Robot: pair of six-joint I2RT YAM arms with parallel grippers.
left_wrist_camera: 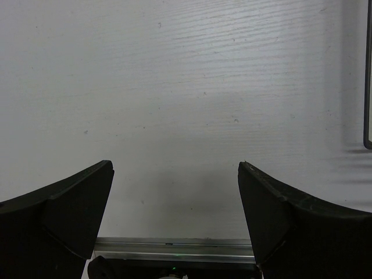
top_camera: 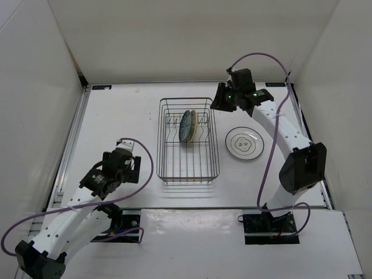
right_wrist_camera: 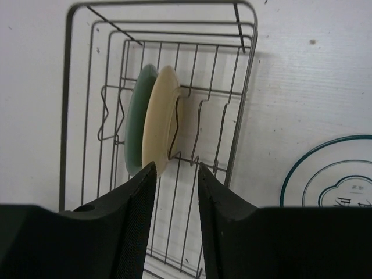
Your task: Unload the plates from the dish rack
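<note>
The dish rack [top_camera: 216, 152] stands mid-table, with a blue-grey plate [top_camera: 185, 126] and a cream-yellow plate [top_camera: 193, 127] on edge between its prongs. A white plate with dark rings [top_camera: 244, 143] lies flat on the table right of the rack. My right gripper [top_camera: 222, 100] hovers at the rack's far right corner. In the right wrist view its jaws [right_wrist_camera: 176, 165] are open a narrow gap with nothing between them, and the cream plate [right_wrist_camera: 161, 125] is just beyond the left fingertip. My left gripper [left_wrist_camera: 175, 165] is wide open over bare table, left of the rack.
White walls close in the table on the left, back and right. A metal rail [left_wrist_camera: 174, 247] runs along the table edge below my left gripper. The white plate's ringed rim [right_wrist_camera: 325, 152] shows at the right of the right wrist view.
</note>
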